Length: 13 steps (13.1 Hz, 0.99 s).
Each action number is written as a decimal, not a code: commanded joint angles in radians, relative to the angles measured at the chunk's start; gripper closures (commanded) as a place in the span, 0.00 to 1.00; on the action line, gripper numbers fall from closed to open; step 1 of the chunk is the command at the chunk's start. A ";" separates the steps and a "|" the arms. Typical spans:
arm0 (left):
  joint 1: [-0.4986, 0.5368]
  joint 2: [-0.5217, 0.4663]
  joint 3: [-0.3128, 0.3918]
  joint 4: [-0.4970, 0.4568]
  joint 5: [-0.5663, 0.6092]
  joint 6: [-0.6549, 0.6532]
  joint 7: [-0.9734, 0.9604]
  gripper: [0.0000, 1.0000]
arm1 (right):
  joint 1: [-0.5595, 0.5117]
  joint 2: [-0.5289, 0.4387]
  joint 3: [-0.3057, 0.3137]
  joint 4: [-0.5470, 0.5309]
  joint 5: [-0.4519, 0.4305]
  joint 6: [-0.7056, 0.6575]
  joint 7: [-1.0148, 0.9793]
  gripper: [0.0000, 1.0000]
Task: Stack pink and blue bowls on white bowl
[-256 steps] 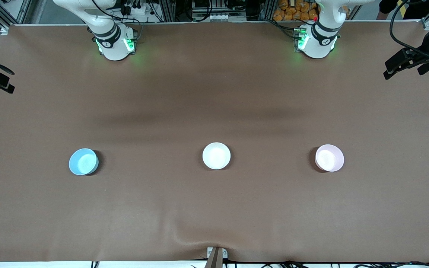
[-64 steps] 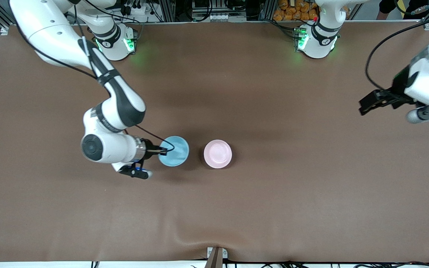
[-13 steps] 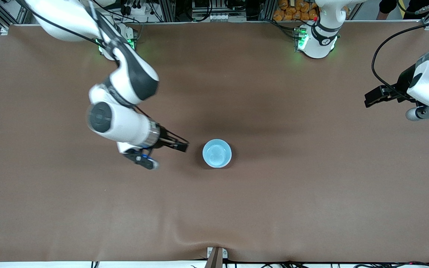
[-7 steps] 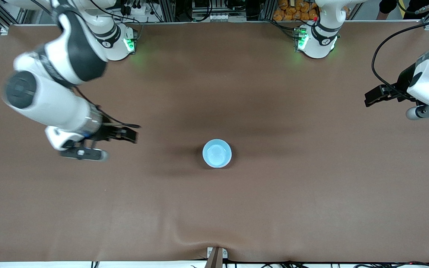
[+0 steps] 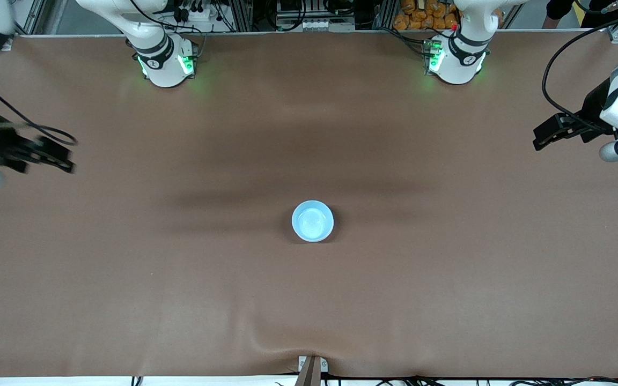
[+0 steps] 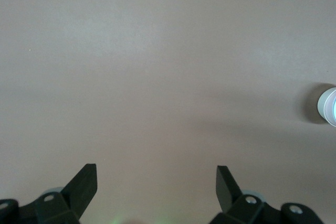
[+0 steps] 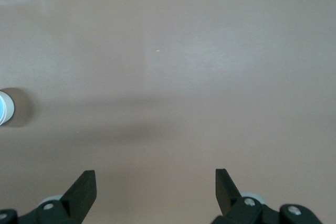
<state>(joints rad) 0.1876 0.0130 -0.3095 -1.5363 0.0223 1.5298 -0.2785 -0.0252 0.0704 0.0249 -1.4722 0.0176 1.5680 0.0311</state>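
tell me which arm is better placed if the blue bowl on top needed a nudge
Neither clearly: the blue bowl sits mid-table. The right hand and the left hand both hang open over opposite table ends, about equally distant.

Blue bowl (image 5: 313, 221) mid-table; both pincers, left (image 5: 547, 134) and right (image 5: 57, 156), at table ends.

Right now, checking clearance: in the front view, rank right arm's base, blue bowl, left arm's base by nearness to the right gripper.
From the right gripper:
1. right arm's base, its own end.
2. blue bowl, mid-table.
3. left arm's base, left arm's end.
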 commanded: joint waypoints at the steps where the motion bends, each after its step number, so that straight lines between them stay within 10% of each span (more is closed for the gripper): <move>1: 0.013 -0.039 -0.008 -0.025 -0.059 0.010 -0.028 0.00 | 0.047 -0.073 -0.082 -0.037 -0.008 -0.008 -0.075 0.00; 13: 0.012 -0.099 -0.013 -0.067 -0.008 0.004 -0.021 0.00 | 0.016 -0.097 -0.103 -0.025 -0.008 -0.158 -0.070 0.00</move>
<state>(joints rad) 0.1874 -0.0313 -0.3161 -1.5684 -0.0073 1.5286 -0.3088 -0.0076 0.0028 -0.0789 -1.4797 0.0176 1.4454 -0.0809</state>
